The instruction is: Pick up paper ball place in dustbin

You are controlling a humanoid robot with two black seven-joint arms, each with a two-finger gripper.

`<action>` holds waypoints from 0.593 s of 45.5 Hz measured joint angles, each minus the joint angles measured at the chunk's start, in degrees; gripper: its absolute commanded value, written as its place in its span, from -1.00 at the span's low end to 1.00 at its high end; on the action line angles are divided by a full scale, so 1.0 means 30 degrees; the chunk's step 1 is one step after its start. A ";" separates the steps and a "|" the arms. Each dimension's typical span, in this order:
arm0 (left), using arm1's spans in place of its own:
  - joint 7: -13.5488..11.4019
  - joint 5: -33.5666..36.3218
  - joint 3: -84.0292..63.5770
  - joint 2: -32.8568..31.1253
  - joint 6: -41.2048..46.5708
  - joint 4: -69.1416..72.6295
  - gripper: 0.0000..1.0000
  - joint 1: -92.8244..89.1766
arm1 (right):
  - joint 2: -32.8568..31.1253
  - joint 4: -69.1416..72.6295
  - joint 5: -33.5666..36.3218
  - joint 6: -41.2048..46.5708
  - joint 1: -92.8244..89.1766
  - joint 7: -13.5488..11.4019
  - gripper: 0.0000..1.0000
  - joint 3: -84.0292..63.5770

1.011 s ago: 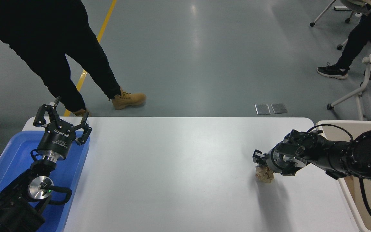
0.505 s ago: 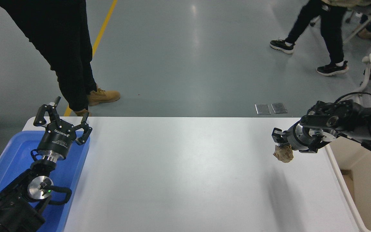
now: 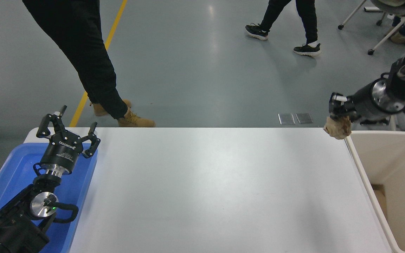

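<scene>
The tan-brown paper ball (image 3: 337,127) hangs in my right gripper (image 3: 336,111), which is shut on it. The gripper holds it in the air over the white table's (image 3: 206,186) far right corner, just left of the dustbin's rim. The dustbin (image 3: 392,154), cream-beige with a thick rim, stands off the table's right edge, its inside open to view. My left gripper (image 3: 68,127) is open and parked at the lower left over the blue tray.
A blue plastic tray (image 3: 9,175) lies at the table's left edge under the left arm. A person in black trousers and tan boots (image 3: 132,121) stands at the far left side. Another person walks across the floor behind, and chairs stand at the top right.
My right gripper has lifted the paper ball off the table and carried it up and to the right, to the dustbin's far corner. The people behind have moved. The left arm has not moved.
</scene>
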 measured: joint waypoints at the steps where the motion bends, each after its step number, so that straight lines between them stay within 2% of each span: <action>1: 0.0000 -0.0001 0.0000 0.0001 0.0000 0.0000 0.97 0.0000 | -0.0044 0.0047 -0.0003 0.0057 0.0117 0.0001 -1.00 -0.0025; 15: 0.0000 -0.0001 0.0000 0.0014 0.0002 0.0000 0.97 0.0011 | -0.0382 -0.0206 -0.0067 0.0074 0.0603 0.0004 -1.00 -0.0232; 27: -0.0012 -0.0004 0.0000 0.0009 0.0002 0.0002 0.97 0.0014 | -0.0518 -0.5177 0.0121 -0.1530 -0.3374 -0.0001 -1.00 0.0491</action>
